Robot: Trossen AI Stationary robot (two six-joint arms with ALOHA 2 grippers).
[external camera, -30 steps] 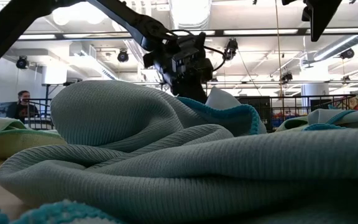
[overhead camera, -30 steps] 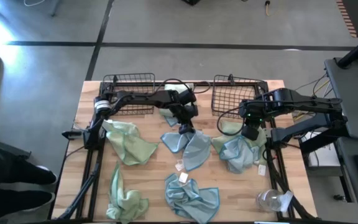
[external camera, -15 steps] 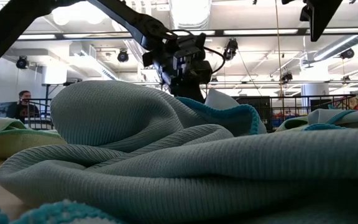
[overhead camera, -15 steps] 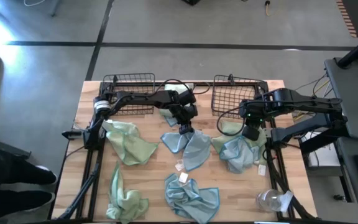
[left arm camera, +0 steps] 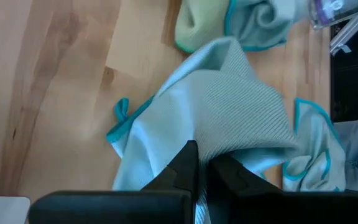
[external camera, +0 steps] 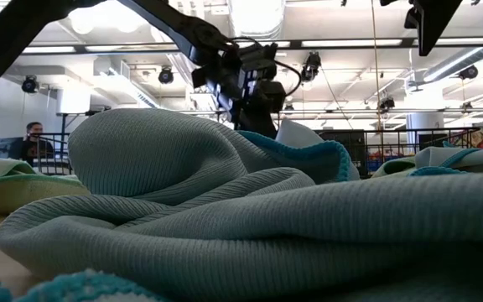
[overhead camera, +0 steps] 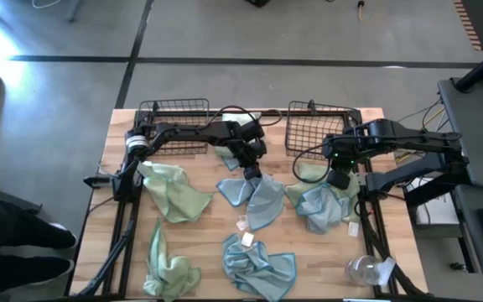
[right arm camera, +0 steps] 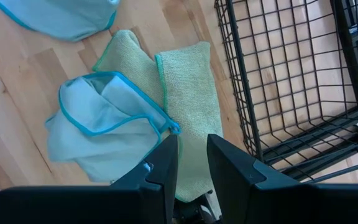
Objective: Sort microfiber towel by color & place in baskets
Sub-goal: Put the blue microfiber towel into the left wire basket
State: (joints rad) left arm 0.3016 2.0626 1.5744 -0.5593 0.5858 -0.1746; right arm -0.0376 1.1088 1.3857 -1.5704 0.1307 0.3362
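Now my left gripper (overhead camera: 249, 172) is in the middle of the table, its fingers pressed together, pinching the top of a light blue towel (overhead camera: 256, 200). I think this is the grab step. Next I should lift it and carry it to a basket. Both baskets, the left basket (overhead camera: 173, 126) and the right basket (overhead camera: 319, 127), look bare inside. My right gripper (overhead camera: 338, 178) hangs over a green towel (right arm camera: 188, 106), fingers spread apart, holding nothing.

Two baskets (overhead camera: 173, 126) (overhead camera: 319, 127) are set side by side along the table's (overhead camera: 208, 243) far edge; towels (overhead camera: 254, 201) are scattered before them (one (overhead camera: 321, 205) beneath the right arm).
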